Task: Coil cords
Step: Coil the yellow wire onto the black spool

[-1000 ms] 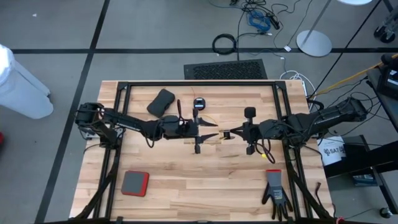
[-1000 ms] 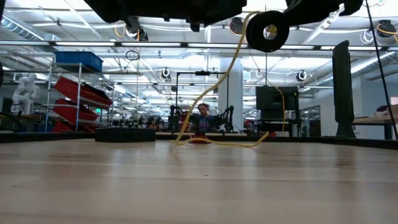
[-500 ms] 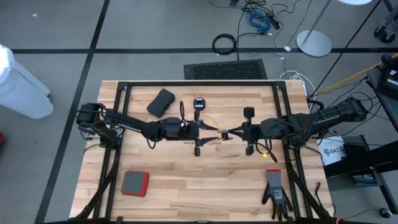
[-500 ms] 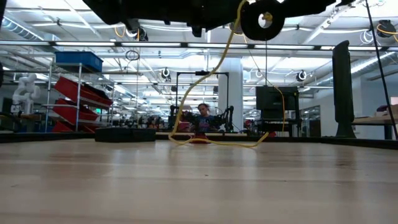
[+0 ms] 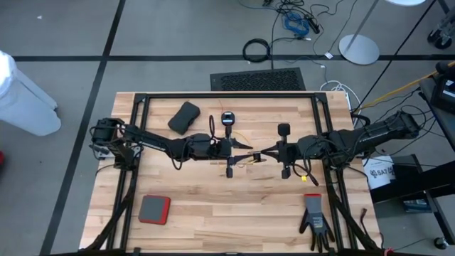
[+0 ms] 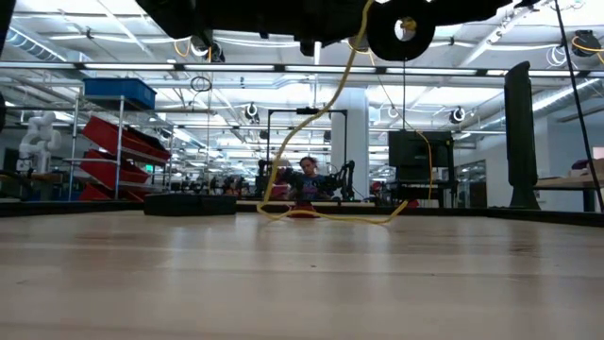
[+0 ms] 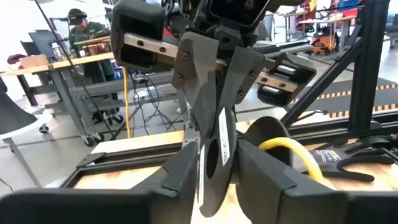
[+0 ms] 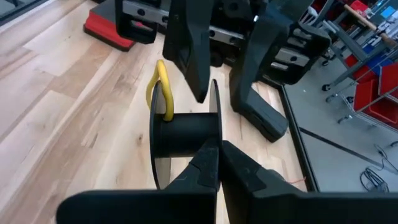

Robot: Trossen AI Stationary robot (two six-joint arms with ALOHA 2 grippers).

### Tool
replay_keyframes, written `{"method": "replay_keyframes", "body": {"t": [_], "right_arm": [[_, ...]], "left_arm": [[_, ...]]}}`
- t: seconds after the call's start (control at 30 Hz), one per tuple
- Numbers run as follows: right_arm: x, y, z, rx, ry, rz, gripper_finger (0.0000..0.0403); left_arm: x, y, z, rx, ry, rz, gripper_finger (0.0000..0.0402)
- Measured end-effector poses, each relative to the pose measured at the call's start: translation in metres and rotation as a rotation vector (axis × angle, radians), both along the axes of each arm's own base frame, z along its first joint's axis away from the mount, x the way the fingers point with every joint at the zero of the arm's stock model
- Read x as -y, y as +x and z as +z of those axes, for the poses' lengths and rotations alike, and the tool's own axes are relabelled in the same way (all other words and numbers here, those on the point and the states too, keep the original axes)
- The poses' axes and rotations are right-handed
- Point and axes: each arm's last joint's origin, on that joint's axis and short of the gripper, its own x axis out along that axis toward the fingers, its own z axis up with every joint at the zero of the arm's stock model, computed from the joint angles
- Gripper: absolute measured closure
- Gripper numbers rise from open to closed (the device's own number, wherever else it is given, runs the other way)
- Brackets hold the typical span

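The small round black plastic reel point(image 8: 186, 144) hangs above the middle of the pale wooden table point(image 5: 234, 206), a thin yellow wire-like cord point(image 6: 321, 113) looping from its hub down to the far tabletop; the right gripper point(image 8: 217, 163) pinches its flange, closed; the left gripper point(image 7: 214, 163) is still closing on the reel; no legible writing shows on the reel.

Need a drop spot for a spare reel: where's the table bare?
Bare: front strip between the red square pad and the grey-black glove, and the back right corner of the wooden table. Crowded: centre, where right gripper holds the black reel and yellow cord.
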Motion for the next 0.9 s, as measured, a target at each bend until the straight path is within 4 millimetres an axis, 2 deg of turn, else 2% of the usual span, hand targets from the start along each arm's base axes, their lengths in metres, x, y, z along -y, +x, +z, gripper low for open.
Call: {"method": "replay_keyframes", "body": {"t": [0.2, 0.37, 0.73, 0.9], "right_arm": [[0.000, 0.000, 0.001, 0.006, -0.006, 0.003, 0.0403], [-0.001, 0.000, 0.001, 0.007, -0.003, 0.023, 0.0403], [0.000, 0.000, 0.001, 0.006, -0.004, 0.016, 0.0402], [0.002, -0.001, 0.002, 0.023, -0.017, -0.055, 0.0380]], "left_arm": [[0.000, 0.000, -0.002, -0.018, 0.025, -0.009, 0.0356], [-0.003, 0.000, -0.002, -0.022, 0.028, -0.021, 0.0388], [-0.007, 0.000, -0.002, -0.026, 0.058, -0.013, 0.0398], [-0.012, 0.000, -0.002, -0.028, 0.059, 0.007, 0.0400]]}}
